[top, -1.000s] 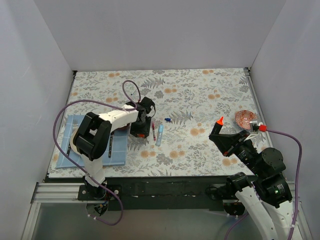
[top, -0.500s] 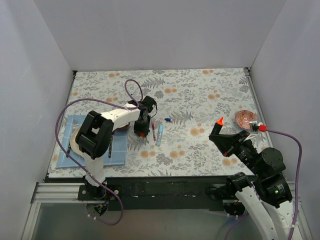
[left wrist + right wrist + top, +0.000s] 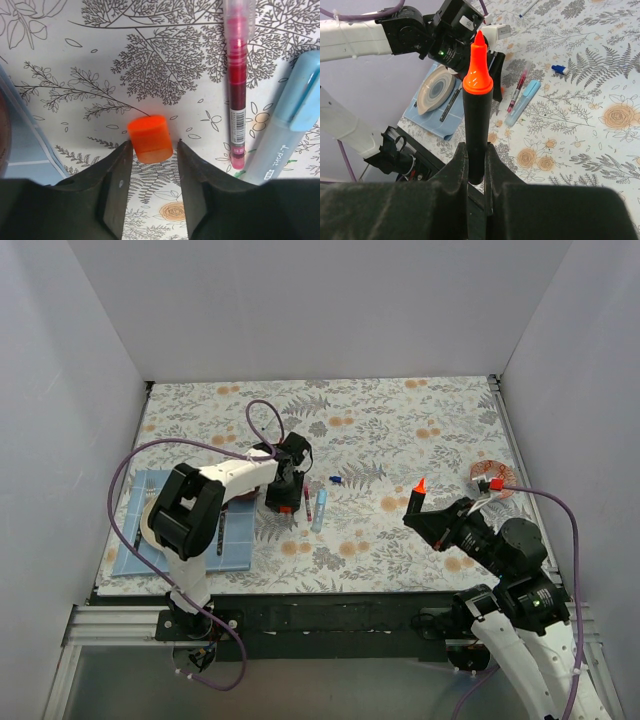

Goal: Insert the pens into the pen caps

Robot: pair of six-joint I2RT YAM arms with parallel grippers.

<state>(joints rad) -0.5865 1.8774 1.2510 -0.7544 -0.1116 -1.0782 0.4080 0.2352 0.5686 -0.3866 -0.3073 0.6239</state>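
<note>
Left fingers [image 3: 116,190] released; small orange plastic cap [image 3: 150,138] on floral counter [image 3: 75,50] between their tips. Right fingers [image 3: 454,175] clenched on black orange-tipped pen [image 3: 476,100]. Risk: tip-only pinch squirts cap sideways.

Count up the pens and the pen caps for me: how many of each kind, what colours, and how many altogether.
Pens: 3 (black pen with an orange tip, red pen, light blue pen)
Caps: 2 (orange cap, dark blue cap)
Total: 5
</note>
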